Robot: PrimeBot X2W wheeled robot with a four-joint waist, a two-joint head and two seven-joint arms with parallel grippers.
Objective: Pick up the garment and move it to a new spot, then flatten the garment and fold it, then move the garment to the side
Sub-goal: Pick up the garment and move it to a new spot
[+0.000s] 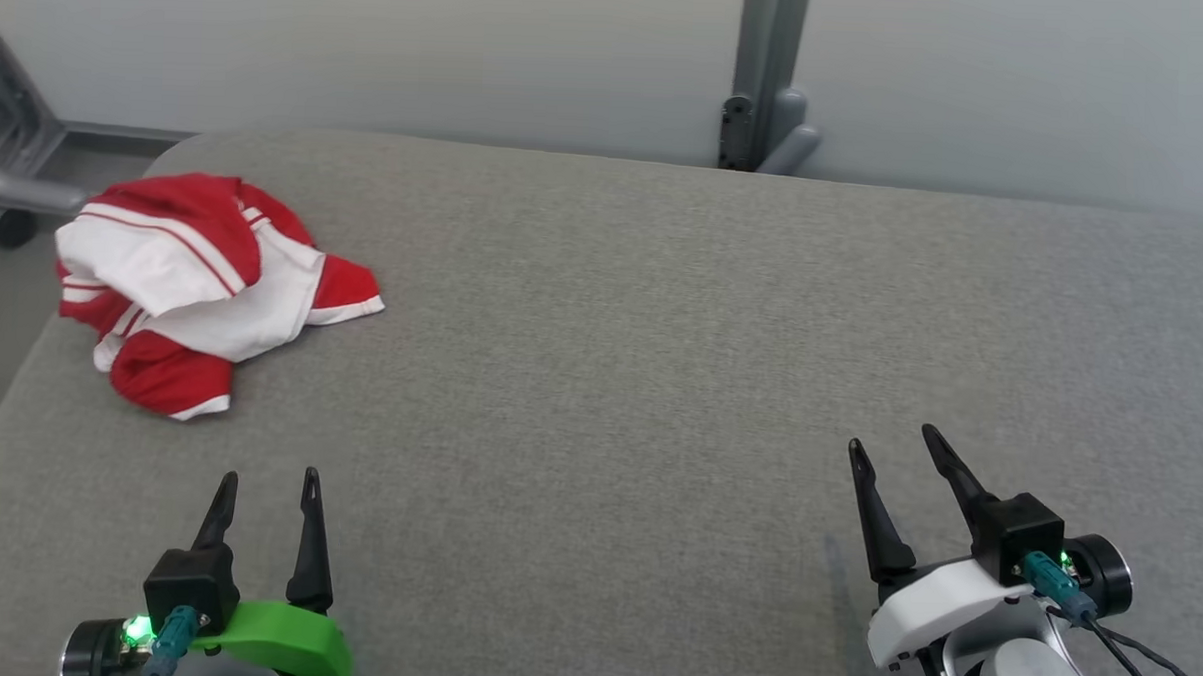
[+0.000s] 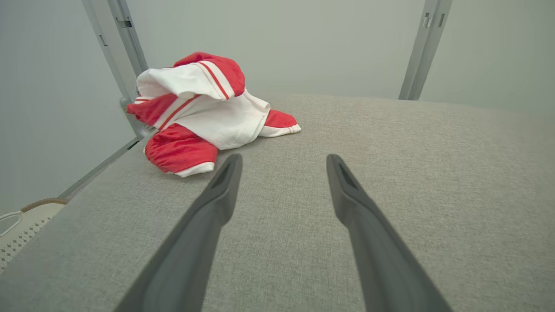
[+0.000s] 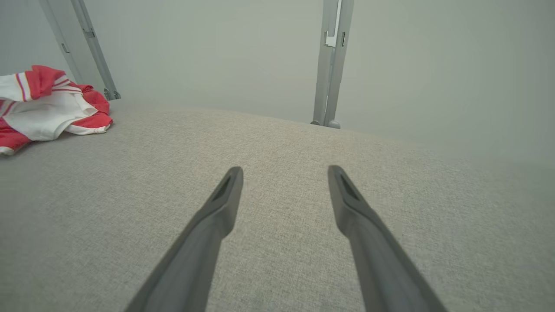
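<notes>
A crumpled red and white garment (image 1: 198, 284) lies in a heap at the far left of the grey padded table (image 1: 641, 339), close to the left edge. My left gripper (image 1: 268, 481) hangs open above the table at the lower left, a short way in front of the heap and a little to its right. In the left wrist view the garment (image 2: 204, 112) sits ahead and left of the spread fingers (image 2: 217, 203). My right gripper (image 1: 891, 438) stands open at the lower right, far from the cloth. The right wrist view has the garment (image 3: 47, 106) at its left edge, well away from the open gripper (image 3: 284, 171).
A grey upright post (image 1: 766, 79) with a bracket rises behind the table's far edge, against a pale wall. A dark grey frame (image 1: 7, 157) stands off the far left corner. A pale woven thing (image 2: 21, 225) lies below the table's left edge.
</notes>
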